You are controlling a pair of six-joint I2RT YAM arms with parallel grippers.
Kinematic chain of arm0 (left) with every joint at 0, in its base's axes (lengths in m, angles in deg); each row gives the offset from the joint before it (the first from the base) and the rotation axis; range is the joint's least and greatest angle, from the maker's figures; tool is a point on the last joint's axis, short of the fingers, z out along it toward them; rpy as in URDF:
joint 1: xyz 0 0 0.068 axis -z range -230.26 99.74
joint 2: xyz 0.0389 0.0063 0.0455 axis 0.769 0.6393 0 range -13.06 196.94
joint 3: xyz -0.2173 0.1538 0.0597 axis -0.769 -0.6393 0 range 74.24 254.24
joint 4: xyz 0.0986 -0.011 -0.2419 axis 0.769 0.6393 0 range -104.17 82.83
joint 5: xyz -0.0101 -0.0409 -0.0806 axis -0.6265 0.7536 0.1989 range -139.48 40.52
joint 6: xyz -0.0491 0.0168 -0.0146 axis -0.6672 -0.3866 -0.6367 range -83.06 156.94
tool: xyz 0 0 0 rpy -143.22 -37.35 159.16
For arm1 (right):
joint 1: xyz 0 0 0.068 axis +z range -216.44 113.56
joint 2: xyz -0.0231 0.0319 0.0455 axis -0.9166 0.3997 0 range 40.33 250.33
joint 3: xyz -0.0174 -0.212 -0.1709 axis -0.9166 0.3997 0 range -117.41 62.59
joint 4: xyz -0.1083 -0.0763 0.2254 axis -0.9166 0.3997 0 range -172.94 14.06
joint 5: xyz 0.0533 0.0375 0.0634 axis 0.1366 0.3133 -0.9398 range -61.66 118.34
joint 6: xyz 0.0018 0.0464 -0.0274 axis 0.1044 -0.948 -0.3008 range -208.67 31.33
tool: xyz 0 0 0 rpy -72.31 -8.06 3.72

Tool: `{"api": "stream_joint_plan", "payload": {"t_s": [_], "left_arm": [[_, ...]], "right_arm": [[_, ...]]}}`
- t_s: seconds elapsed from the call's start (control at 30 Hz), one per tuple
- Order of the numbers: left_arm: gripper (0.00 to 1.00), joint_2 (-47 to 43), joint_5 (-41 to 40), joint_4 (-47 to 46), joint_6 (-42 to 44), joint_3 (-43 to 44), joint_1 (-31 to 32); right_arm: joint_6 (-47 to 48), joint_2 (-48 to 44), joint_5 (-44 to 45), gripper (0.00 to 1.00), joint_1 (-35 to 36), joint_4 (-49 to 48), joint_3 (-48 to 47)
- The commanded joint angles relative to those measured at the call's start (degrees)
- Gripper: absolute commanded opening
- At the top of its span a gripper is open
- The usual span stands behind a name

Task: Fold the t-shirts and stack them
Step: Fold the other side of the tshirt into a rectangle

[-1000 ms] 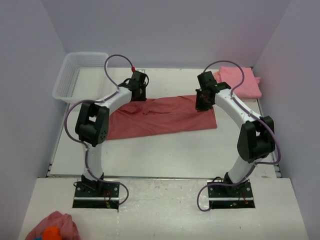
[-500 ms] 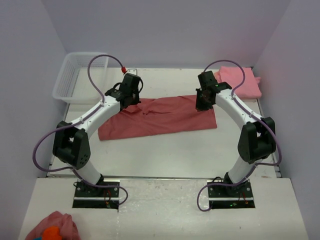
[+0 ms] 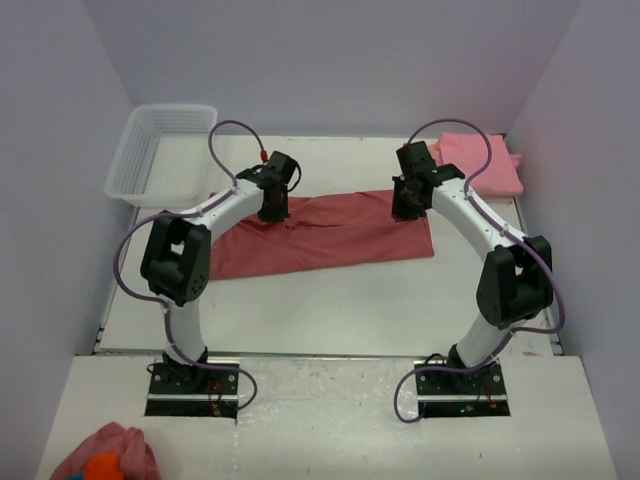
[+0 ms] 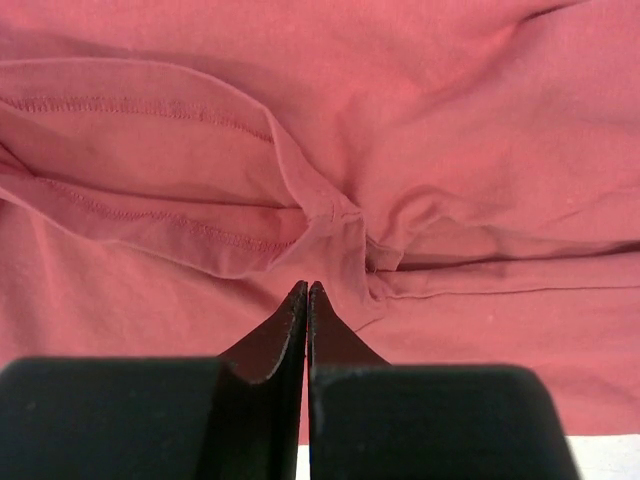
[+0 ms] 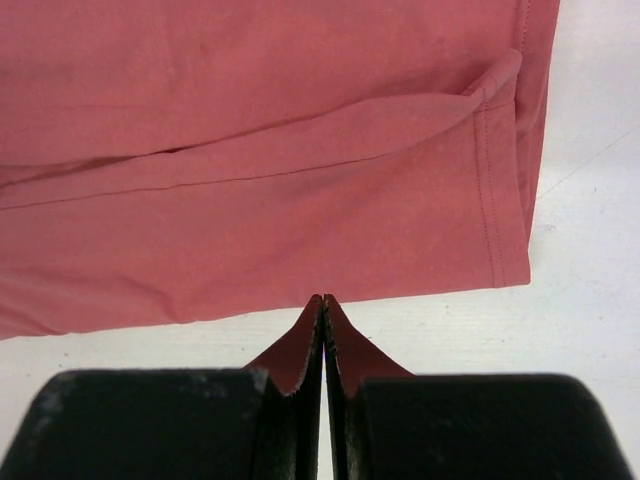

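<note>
Top external: one red t-shirt (image 3: 330,235) lying on the table below left fingers (image 4: 200,410) and right fingers (image 5: 170,420); one pink t-shirt (image 3: 490,165), folded.

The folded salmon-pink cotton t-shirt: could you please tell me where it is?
In the top view the folded salmon-pink t-shirt lies at the far right corner of the table, beyond the right pincer and the rose-red t-shirt.
</note>
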Motion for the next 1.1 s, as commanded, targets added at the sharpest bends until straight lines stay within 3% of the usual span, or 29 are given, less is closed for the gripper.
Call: {"api": "stream_joint_plan", "payload": {"t_s": [0.0,0.67,1.07], "left_arm": [[0.0,0.7,0.0,2.9,-0.9,3.8,-0.3],[0.0,6.1,-3.5,5.6,-1.0,4.5,-2.0],[0.0,17.4,-4.4,5.1,4.4,19.2,-4.7]], "right_arm": [[1.1,-2.2,0.4,0.0,0.2,-0.3,-2.4],[0.7,-2.5,0.2,0.0,0.2,-1.0,-1.2],[0.7,-1.3,0.2,0.0,0.2,-1.6,-0.7]]}}
